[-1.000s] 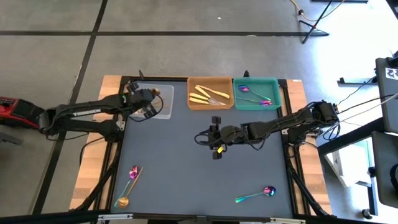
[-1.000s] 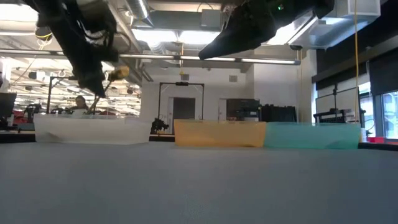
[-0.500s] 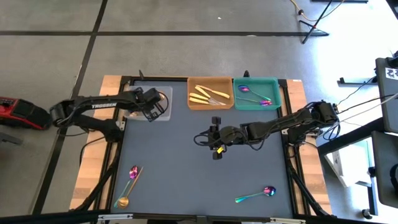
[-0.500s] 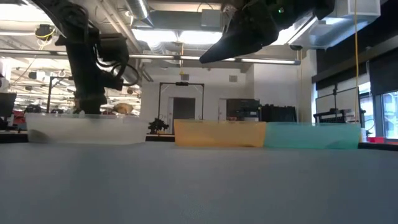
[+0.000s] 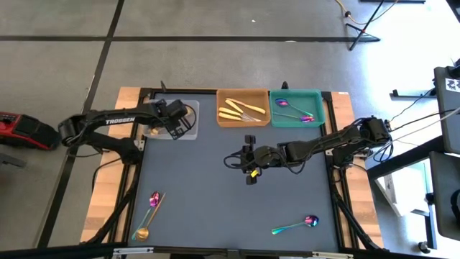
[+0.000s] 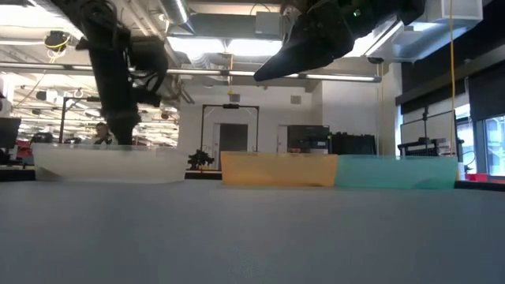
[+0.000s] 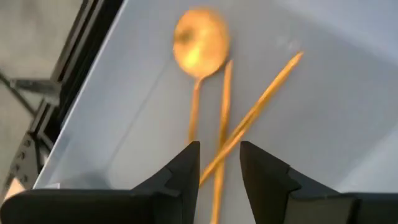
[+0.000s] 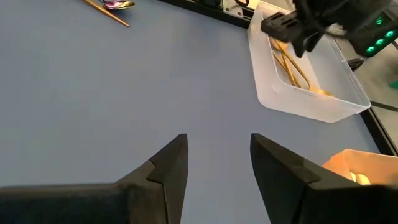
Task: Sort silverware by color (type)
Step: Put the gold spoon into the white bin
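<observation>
My left gripper (image 5: 175,120) (image 7: 219,165) is just above the clear tray (image 5: 188,132), open. Copper-gold spoons (image 7: 200,40) lie flat on the tray floor, and their handles (image 7: 222,106) run between and under the fingertips. My right gripper (image 5: 236,161) (image 8: 214,162) hovers open over the middle of the mat. A purple spoon (image 5: 154,198) and a copper spoon (image 5: 144,232) lie near the left near corner. An iridescent spoon (image 5: 295,226) lies near the right near corner. Yellow knives (image 5: 241,109) fill the orange tray, and iridescent spoons (image 5: 293,109) the teal one.
Three trays stand in a row along the far edge: the clear tray (image 6: 110,164), the orange tray (image 5: 221,121) and the teal tray (image 5: 274,121). Bare dark mat (image 5: 208,194) spreads between the trays and the loose spoons. People and equipment show in the room beyond.
My left gripper has come down closer to the clear tray, carrying a copper spoon that hung below its fingers. That spoon now lies in the tray with the others. The clear tray has slid a little toward the table's left edge.
</observation>
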Controlling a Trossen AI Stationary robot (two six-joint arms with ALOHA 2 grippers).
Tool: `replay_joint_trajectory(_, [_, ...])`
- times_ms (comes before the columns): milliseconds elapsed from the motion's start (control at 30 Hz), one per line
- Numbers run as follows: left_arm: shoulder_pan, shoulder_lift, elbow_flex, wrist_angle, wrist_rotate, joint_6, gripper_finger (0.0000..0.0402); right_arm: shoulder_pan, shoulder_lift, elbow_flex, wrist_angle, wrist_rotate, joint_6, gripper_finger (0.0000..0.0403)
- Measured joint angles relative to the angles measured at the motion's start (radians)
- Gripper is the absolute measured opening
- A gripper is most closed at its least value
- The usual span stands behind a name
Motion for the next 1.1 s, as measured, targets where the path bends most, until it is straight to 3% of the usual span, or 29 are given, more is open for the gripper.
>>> replay_joint_trajectory(267, [-0.194, -0.021, 0.181, -0.105, -0.005, -0.090, 0.0104, 0.001, 0.000, 0.000, -0.016, -0.037, 0.047, 0.0166])
replay_joint_trajectory(567, [-0.590, -0.021, 0.275, -0.112, 0.009, -0.323, 0.0104, 0.099, 0.000, 0.000, -0.010, -0.149, 0.094, 0.0166])
replay_joint_trajectory(900, [-1.053, 0.000, 0.267, -0.110, 0.006, -0.813, 0.0104, 0.188, 0.000, 0.000, -0.005, -0.148, 0.106, 0.0166])
replay_joint_trajectory(1100, [-1.263, 0.089, 0.267, -0.109, 0.216, -1.236, 0.0104, 0.225, 0.000, 0.000, -0.016, -0.147, 0.130, 0.0166])
